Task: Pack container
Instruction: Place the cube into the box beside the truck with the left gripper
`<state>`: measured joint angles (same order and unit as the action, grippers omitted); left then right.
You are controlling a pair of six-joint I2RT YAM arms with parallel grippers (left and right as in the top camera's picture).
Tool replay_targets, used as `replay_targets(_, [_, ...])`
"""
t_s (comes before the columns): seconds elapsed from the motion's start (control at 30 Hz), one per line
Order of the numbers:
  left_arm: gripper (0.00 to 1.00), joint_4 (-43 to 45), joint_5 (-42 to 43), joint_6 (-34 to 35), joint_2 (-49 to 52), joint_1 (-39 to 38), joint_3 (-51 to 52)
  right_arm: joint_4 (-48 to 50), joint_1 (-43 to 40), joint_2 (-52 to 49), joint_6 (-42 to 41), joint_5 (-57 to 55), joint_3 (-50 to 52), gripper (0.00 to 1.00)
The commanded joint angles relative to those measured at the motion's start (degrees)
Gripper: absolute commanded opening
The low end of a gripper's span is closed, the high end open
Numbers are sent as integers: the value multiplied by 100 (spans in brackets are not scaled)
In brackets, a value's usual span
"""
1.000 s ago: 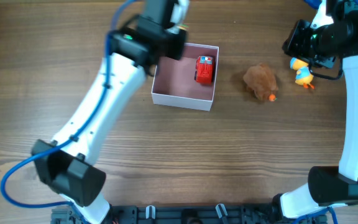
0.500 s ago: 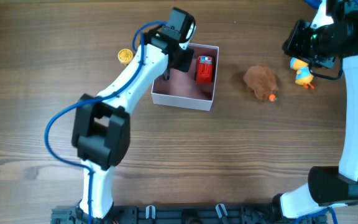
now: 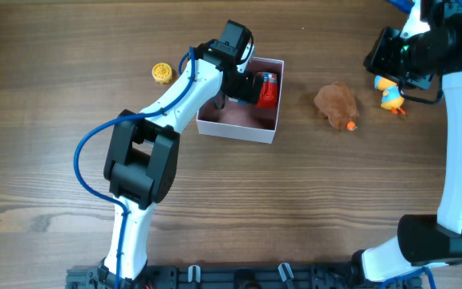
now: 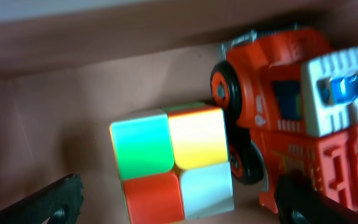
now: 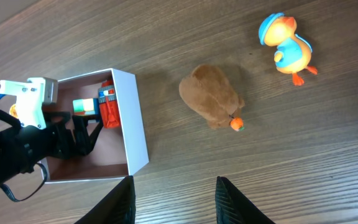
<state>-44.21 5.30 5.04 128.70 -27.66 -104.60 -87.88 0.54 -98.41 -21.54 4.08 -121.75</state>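
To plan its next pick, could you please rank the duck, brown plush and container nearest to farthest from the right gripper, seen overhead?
From the right gripper:
1. The duck, just beside it.
2. The brown plush, between duck and container.
3. The container, farthest, mid-table.

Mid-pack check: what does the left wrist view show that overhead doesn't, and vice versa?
Only left wrist: a multicoloured puzzle cube beside the red toy fire truck, framed by the open left gripper; overhead, the arm hides it. Only overhead: a small yellow round piece, a brown plush toy and an orange duck toy, all on the wooden table outside. Both: the truck inside the pink-lined white square container.
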Motion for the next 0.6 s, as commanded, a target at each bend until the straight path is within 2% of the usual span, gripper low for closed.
replay_targets(0.0, [100, -166, 129, -7, -463, 11, -55, -22, -9, -15, 61, 52, 20, 38])
replay_targets(0.13, [100, -275, 17, -7, -1346, 20, -55, -17, -7, -17, 208, 111, 22, 38])
replay_targets(0.2, [100, -391, -407, -7, -1910, 28, -55, 17, -7, -44, 247, 160, 33, 36])
replay_targets(0.27, [100, -649, -831, -2, -2332, 98, -55, 57, 24, -151, 313, 160, 37, 18])
replay_targets(0.3, [100, -807, -861, -2, -2505, 216, -55, 79, 79, -262, 321, 157, 37, 6])
replay_targets(0.43, [100, -1521, -511, 337, -2623, 1259, -46, 203, 422, -992, 334, 155, 37, 4])
replay_targets(0.57, [100, -1491, -472, 267, -2463, 2004, -46, 505, 605, -2002, 203, 157, 37, 4])
